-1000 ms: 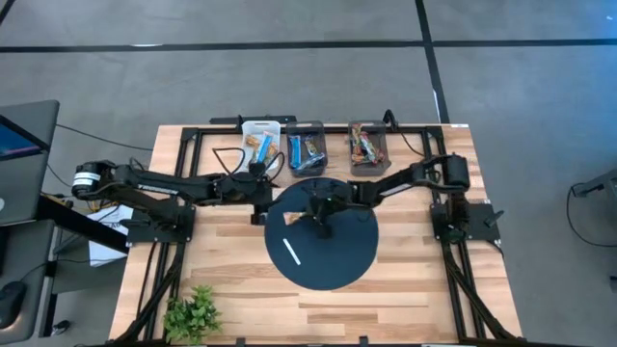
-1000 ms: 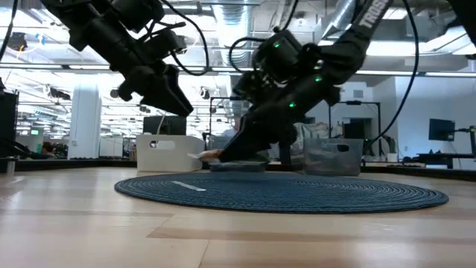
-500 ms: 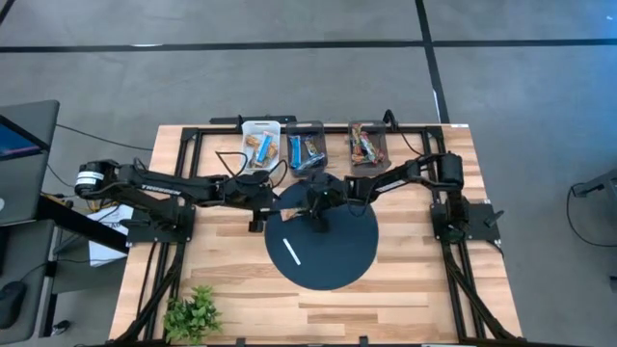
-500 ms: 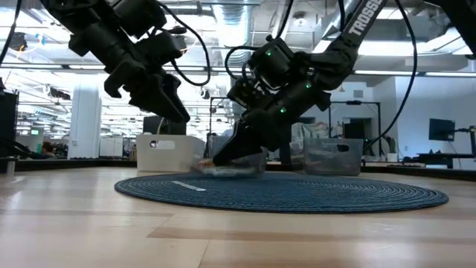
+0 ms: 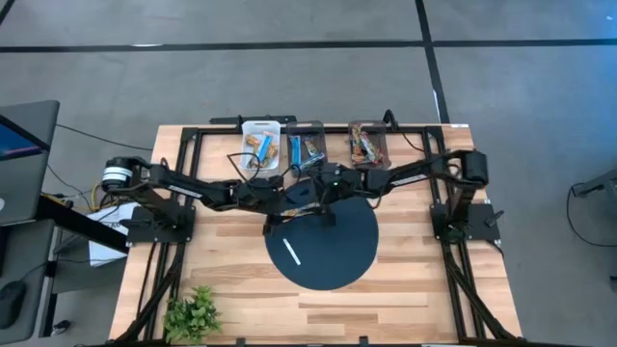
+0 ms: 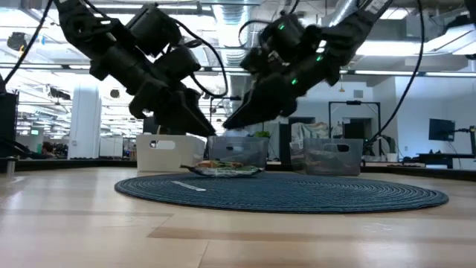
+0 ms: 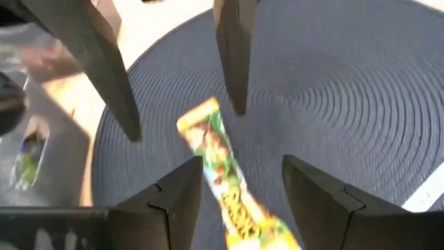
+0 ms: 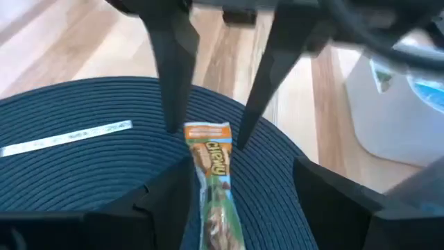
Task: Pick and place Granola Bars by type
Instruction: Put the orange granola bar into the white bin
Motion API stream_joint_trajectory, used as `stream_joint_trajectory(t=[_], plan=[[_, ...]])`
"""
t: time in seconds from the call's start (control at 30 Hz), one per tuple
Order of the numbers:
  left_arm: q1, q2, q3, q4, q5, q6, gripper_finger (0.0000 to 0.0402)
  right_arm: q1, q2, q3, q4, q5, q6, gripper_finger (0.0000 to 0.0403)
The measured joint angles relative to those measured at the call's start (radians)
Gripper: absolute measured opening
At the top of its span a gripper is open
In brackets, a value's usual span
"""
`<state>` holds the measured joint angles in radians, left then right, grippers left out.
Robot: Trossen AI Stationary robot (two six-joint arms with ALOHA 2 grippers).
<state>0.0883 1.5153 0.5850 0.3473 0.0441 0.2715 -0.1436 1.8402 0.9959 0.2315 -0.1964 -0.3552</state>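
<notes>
Granola bar (image 6: 225, 169) now lies flat on the dark round mat (image 5: 333, 255), near its far edge, green and orange wrapper with printed lettering; no finger touches it. A second ago the right gripper (image 6: 236, 121) was down at the mat with the bar at its tips; it has since lifted clear and its fingers have spread apart. It hangs above the bar.

Left gripper (image 6: 199, 125) has swung in from the mat's left side and now hovers just over the same bar, fingers spread as before. The two grippers face each other across the bar, tips close but apart.

White stick (image 5: 292, 252) on the mat: unmoved. Three bins (image 5: 307, 145) at the table's far edge hold sorted bars, unchanged
</notes>
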Motion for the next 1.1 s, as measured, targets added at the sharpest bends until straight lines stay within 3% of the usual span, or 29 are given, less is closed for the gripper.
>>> stream_joint_trajectory(t=[0.2,0.63,0.87,1.1], plan=[[0.004,0.062,0.002,0.121,-0.002,-0.012,0.0193,-0.027,-0.147,-0.107,-0.001,0.001,-0.003,0.024],[0.052,0.124,0.008,0.185,0.0,-0.146,0.0193,-0.124,-0.59,-0.476,0.283,-0.052,0.016,0.024],[0.063,0.22,0.012,0.319,0.082,-0.161,0.0193,-0.116,-0.775,-0.56,0.286,-0.04,0.026,0.024],[0.08,0.278,0.056,0.292,0.085,-0.177,0.0193,-0.112,-0.862,-0.605,0.278,-0.037,0.026,0.024]])
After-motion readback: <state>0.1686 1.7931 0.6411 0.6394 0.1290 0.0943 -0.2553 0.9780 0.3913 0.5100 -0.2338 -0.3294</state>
